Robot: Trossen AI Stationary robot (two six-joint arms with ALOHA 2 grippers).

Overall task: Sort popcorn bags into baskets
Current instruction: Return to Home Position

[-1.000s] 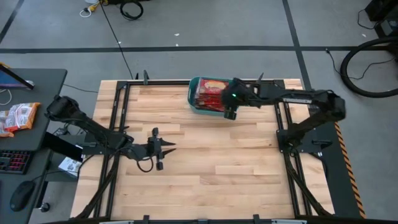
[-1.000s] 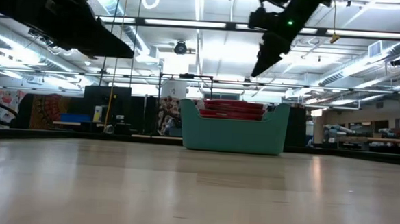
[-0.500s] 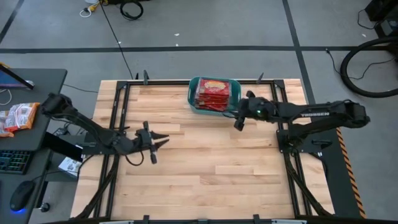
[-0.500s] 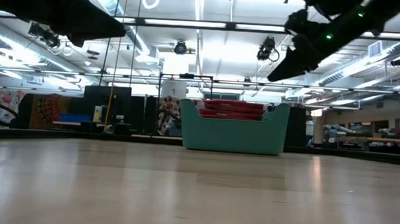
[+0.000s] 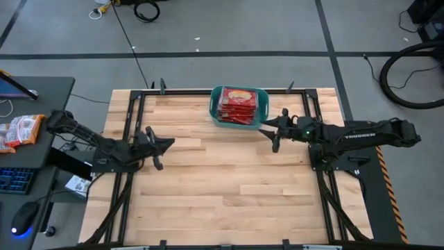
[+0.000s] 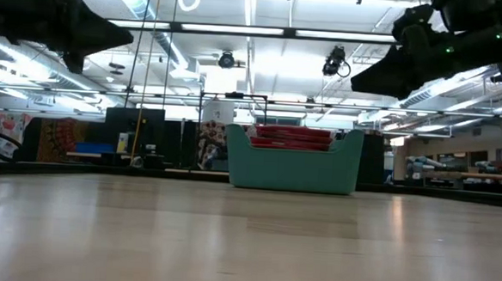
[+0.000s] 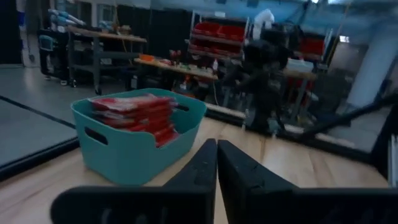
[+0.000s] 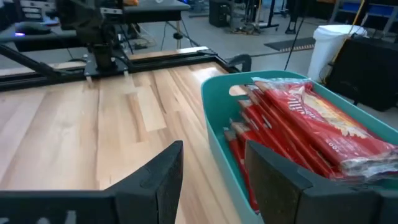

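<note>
The teal basket (image 5: pixel 238 106) stands at the middle of the table's far edge and holds a stack of red popcorn bags (image 5: pixel 238 104). The low view shows the basket (image 6: pixel 293 167) with the bags (image 6: pixel 292 136) rising above its rim. My right gripper (image 5: pixel 269 133) hovers open just right of and nearer than the basket; in its wrist view the gripper (image 8: pixel 214 180) faces the basket's rim (image 8: pixel 217 127) and the bags (image 8: pixel 298 130). My left gripper (image 5: pixel 168 144) is shut, above the table's left half. In its wrist view the gripper (image 7: pixel 216 165) points toward the basket (image 7: pixel 134 146).
Bare wooden table (image 5: pixel 229 187) spreads between and in front of both arms. A black metal frame (image 5: pixel 132 104) runs around the table. A side desk (image 5: pixel 28 132) on the left carries a keyboard, a mouse and a red packet (image 5: pixel 21 130).
My right gripper has drawn back from above the basket toward the table's right edge and slightly nearer. My left gripper has moved toward the left and far edges. The basket and bags have stayed put.
</note>
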